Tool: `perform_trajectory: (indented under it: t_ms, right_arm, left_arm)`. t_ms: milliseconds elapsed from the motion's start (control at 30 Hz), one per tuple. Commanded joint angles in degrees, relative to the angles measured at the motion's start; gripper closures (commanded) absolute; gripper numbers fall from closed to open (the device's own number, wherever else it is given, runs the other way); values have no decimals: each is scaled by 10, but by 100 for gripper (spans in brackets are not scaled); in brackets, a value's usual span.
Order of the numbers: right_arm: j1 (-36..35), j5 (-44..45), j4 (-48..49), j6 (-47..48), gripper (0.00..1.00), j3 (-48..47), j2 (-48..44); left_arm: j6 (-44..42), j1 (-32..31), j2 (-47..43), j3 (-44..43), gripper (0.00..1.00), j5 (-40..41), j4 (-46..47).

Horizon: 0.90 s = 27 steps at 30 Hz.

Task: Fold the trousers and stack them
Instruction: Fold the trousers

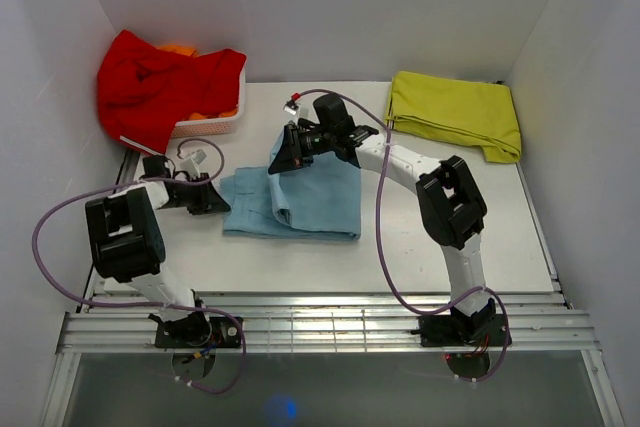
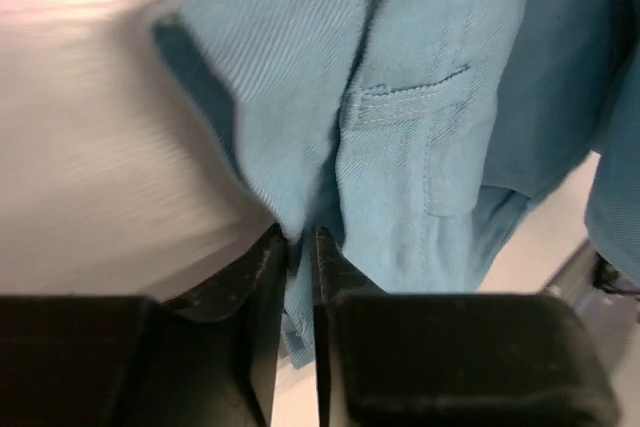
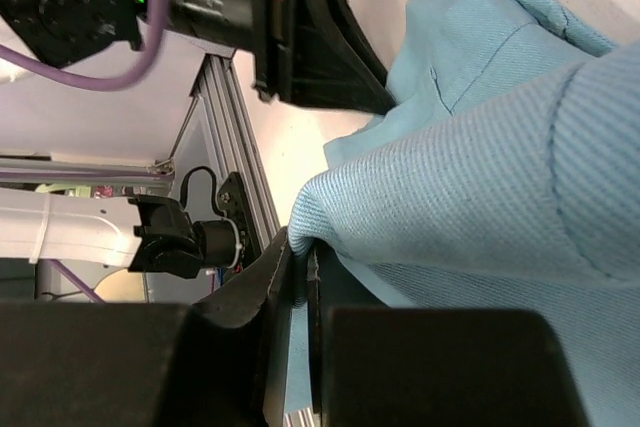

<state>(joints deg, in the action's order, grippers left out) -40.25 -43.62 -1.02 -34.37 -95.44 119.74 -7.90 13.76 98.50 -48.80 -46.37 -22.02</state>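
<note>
The light sky-blue trousers (image 1: 305,202) lie partly folded in the middle of the table. My left gripper (image 1: 215,197) is slightly open at their left edge, low near the table; the left wrist view shows the cloth (image 2: 420,117) loose between the fingers (image 2: 262,277). My right gripper (image 1: 283,152) is shut on the left edge of the trousers' upper layer and holds it lifted above the table; in the right wrist view a fold of the cloth (image 3: 480,197) runs into the closed fingers (image 3: 275,277).
A bright red garment (image 1: 160,82) lies over a white basket (image 1: 212,127) at the back left. A yellow-green garment (image 1: 455,112) lies folded at the back right. White walls enclose the table; a metal rail (image 1: 330,332) runs along the near edge.
</note>
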Motion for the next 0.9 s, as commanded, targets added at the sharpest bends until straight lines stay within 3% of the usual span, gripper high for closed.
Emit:
perform_trajectory:
  t_ms: [0, 133, 300, 467, 567, 600, 633, 733, 867]
  right_arm:
    - [-8, -10, 29, -6, 92, -31, -1]
    - [-11, -14, 31, -11, 92, -40, 8]
    - [-22, -14, 37, -15, 92, -26, 15]
    - [-26, -16, 40, -16, 92, -29, 21]
    - [-32, -15, 39, -17, 92, -39, 25]
    - [-33, -15, 39, -17, 92, -40, 25]
    - [-34, -14, 39, -17, 92, -44, 26]
    - [-39, -10, 39, -27, 92, -54, 31]
    - [-46, -2, 42, -46, 92, -71, 45]
  left_arm:
    - [-10, 52, -68, -7, 69, 21, -3]
    - [-40, 62, -89, -19, 71, -86, -39]
    - [-39, 61, -55, -3, 38, -124, -40]
    - [-22, 60, -9, 16, 36, -99, 0]
    - [-2, 58, 28, 18, 48, -84, 22]
    - [3, 58, 41, 12, 55, -66, 22]
    - [8, 58, 66, 9, 68, -59, 21]
    - [21, 58, 93, 5, 85, -38, 25]
    - [32, 58, 101, 5, 96, -35, 28]
